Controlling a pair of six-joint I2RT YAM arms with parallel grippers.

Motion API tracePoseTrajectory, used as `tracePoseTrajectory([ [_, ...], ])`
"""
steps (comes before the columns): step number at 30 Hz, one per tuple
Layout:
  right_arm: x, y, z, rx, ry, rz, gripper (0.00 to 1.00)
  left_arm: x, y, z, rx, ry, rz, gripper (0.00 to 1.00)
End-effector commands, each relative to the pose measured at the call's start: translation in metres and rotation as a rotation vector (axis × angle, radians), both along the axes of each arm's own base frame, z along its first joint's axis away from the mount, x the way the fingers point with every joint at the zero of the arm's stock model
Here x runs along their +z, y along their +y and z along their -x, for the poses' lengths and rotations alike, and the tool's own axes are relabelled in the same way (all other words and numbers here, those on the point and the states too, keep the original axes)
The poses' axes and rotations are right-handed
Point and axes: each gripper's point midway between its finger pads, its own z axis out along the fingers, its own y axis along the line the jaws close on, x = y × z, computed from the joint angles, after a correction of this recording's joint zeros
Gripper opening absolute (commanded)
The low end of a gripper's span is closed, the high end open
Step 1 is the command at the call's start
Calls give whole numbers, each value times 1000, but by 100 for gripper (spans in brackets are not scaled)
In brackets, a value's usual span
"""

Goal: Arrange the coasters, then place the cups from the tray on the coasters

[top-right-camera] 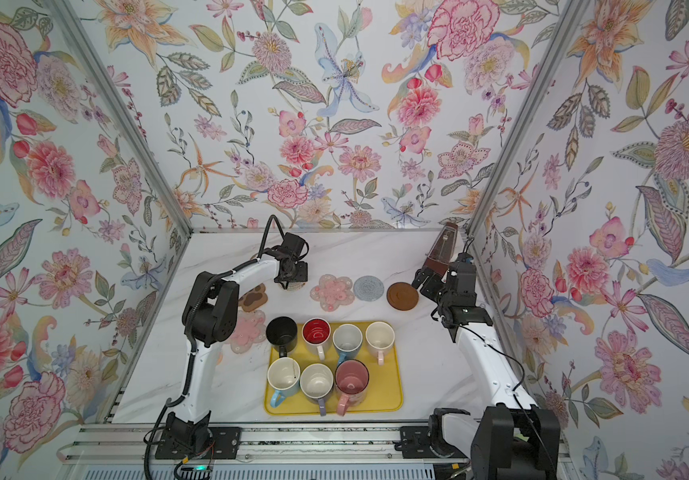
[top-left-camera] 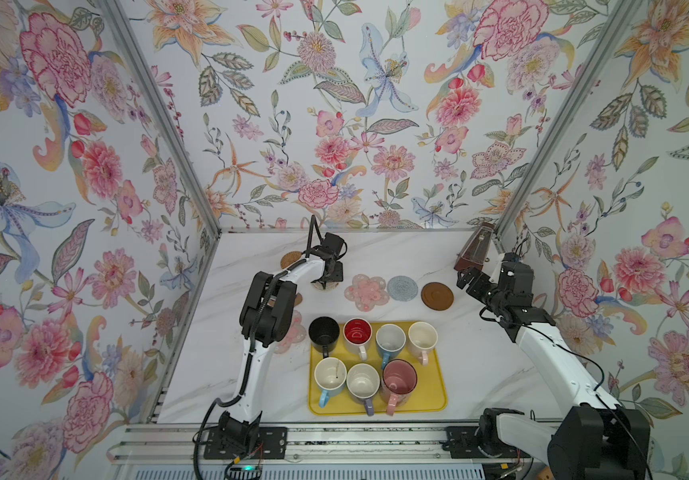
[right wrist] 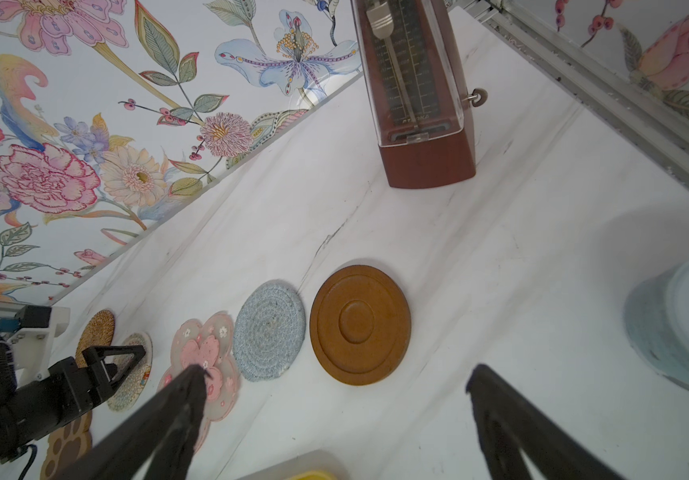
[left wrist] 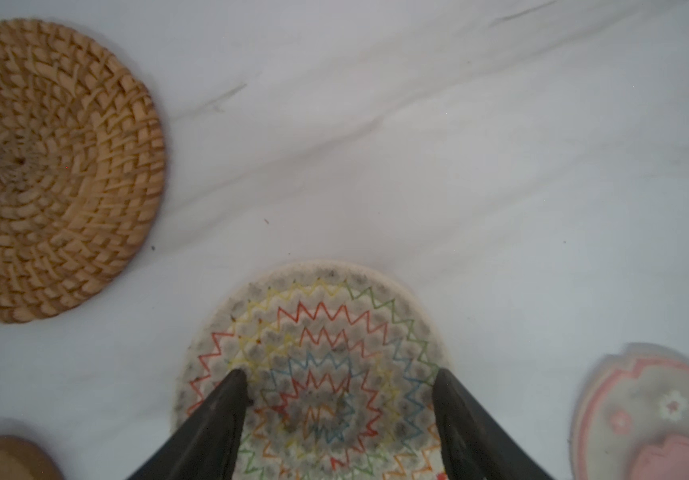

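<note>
All seven cups (top-left-camera: 357, 332) stand upright on the tray (top-left-camera: 438, 401), four in its far row and three in its near row. Beyond the tray's far edge a row of coasters lies on the table (top-left-camera: 376, 253): the cream coaster (left wrist: 326, 328) past the far left corner, then the flower coaster (top-left-camera: 366, 291), the grey-blue coaster (top-left-camera: 402, 286) and the brown disc (top-left-camera: 437, 295) past the far right corner. The tan coaster (top-left-camera: 290, 259) lies farther from the tray than the cream one, apart from it. Left of the tray's far left corner, the paw coaster (top-right-camera: 253, 297) and a second flower coaster (top-right-camera: 251, 334) are partly hidden by the left arm (top-left-camera: 268, 307). The left gripper (left wrist: 340, 374) points down over the cream coaster, jaws apart, both tips over its surface; contact cannot be told. The right gripper (right wrist: 336, 370) hangs beyond the tray's far right corner, above the table near the disc, jaws wide and empty.
</note>
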Motion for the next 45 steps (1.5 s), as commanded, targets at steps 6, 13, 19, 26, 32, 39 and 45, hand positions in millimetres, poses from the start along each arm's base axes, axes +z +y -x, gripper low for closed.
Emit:
tracePoseTrajectory([
  [6,-5,3,-3,6,7,-15,99,-26,10,47,19,132,-3,72],
  [13,-4,5,-4,11,5,-15,99,-27,5,60,19,138,30,71],
  [19,-5,7,-4,16,5,-18,99,-25,-7,67,12,143,76,72],
  [26,-7,7,-4,18,6,-18,99,-17,-17,74,5,137,94,71],
  [32,-8,7,-3,19,6,-20,99,-14,-18,85,2,141,99,71],
  [39,-7,8,-4,19,5,-23,99,-12,-24,89,-8,140,109,71],
  [45,-5,8,-4,21,0,-22,99,15,-20,78,2,69,96,72],
])
